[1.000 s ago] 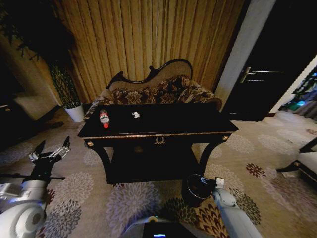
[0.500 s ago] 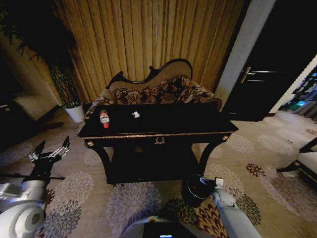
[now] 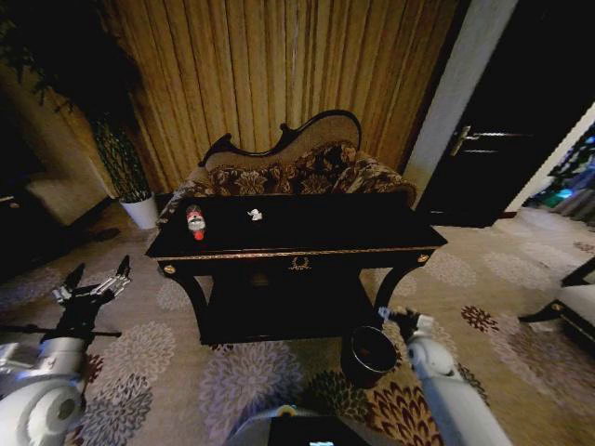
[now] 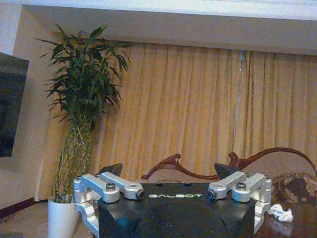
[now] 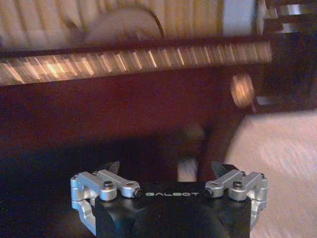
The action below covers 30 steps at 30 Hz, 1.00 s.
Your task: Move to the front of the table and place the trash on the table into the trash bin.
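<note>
The black table (image 3: pixel 372 228) with gold trim stands in front of me. On its left part lie a small clear bottle (image 3: pixel 195 221) with a red label and a white paper scrap (image 3: pixel 255 215), the trash. The scrap (image 4: pixel 281 213) also shows in the left wrist view. The dark round trash bin (image 3: pixel 368 355) stands on the carpet by the table's right front leg. My right gripper (image 3: pixel 389 316) (image 5: pixel 166 167) hangs open and empty just above the bin's far right rim, facing the table's gold edge (image 5: pixel 133 62). My left gripper (image 3: pixel 98 274) (image 4: pixel 168 171) is open and empty, raised at the table's left.
A patterned sofa (image 3: pixel 297 172) stands behind the table against tan curtains. A tall plant in a white pot (image 3: pixel 141 212) is at the back left. A dark door (image 3: pixel 483 139) is at the right, and a chair's edge (image 3: pixel 576 307) at the far right. Flowered carpet surrounds the table.
My right gripper has lifted from inside the bin's mouth to just above its far right rim. The left arm, table and trash have not moved.
</note>
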### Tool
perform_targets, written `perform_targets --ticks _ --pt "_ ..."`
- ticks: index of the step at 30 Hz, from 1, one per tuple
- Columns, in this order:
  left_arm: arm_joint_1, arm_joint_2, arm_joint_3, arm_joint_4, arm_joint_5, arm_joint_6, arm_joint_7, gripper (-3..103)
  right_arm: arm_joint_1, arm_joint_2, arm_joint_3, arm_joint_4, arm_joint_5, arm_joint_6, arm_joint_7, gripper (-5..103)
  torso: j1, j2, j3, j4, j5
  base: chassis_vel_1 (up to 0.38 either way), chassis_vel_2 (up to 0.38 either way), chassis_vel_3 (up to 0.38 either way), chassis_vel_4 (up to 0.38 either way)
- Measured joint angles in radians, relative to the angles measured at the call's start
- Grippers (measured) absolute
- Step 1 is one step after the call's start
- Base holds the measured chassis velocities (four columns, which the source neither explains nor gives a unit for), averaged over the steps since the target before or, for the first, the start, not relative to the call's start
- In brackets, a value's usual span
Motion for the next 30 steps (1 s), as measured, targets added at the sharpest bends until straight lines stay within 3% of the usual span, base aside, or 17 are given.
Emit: perform_targets --ticks 10,30 --pt "0.000 0.007 -0.005 0.001 -0.002 -0.008 0.001 100 -0.046 -0.044 -0.012 0.369 0.047 0.025 0.003 100 0.000 0.000 0.000 0.0002 -0.0001 0.000 0.000 0.000 0.000" --pt "0.003 0.006 -0.011 -0.014 0.000 0.002 0.000 100 -0.066 -0.066 0.000 0.432 0.084 0.033 0.000 100 0.000 0.000 0.000 0.0001 0.0001 -0.004 0.004 0.008 -0.005"
